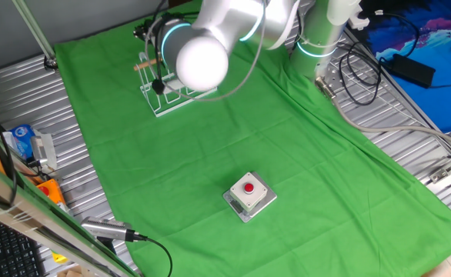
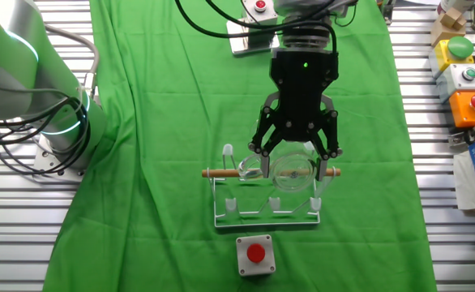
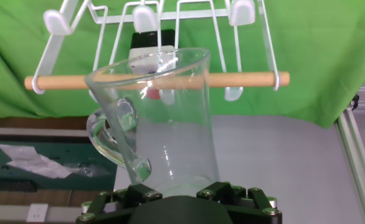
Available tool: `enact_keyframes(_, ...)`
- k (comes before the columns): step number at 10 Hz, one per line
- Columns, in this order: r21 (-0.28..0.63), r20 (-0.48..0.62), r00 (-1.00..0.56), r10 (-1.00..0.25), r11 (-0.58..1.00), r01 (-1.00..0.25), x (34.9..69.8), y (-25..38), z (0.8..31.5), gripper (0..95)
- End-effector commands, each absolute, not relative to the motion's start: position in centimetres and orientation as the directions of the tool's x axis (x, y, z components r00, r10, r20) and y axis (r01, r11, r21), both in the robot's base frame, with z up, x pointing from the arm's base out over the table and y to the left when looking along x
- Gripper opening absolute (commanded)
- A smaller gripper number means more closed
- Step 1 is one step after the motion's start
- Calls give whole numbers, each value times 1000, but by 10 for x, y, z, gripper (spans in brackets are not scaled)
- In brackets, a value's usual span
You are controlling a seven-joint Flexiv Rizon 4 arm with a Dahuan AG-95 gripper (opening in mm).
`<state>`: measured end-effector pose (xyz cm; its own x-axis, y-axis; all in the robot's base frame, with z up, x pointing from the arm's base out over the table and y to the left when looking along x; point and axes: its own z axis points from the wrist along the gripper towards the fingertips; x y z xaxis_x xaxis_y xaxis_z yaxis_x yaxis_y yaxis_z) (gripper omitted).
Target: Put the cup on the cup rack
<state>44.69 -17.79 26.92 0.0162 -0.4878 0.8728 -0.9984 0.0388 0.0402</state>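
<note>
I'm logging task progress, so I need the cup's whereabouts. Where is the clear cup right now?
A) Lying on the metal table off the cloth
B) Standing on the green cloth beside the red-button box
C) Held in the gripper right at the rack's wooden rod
C: the gripper is closed around the cup, whose rim sits at the wooden rod of the cup rack.

Clear handled cup point(image 3: 164, 118) tilted against the wooden rod of the clear-based cup rack point(image 3: 157, 81)
</note>
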Motion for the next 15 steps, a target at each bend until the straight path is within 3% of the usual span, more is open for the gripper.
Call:
enact_keyframes(1,43,882,20,-471,37,-998,447,-178,269,0)
enact_keyframes(15,40,883,-19,-470,115,-993,447,-178,269,0)
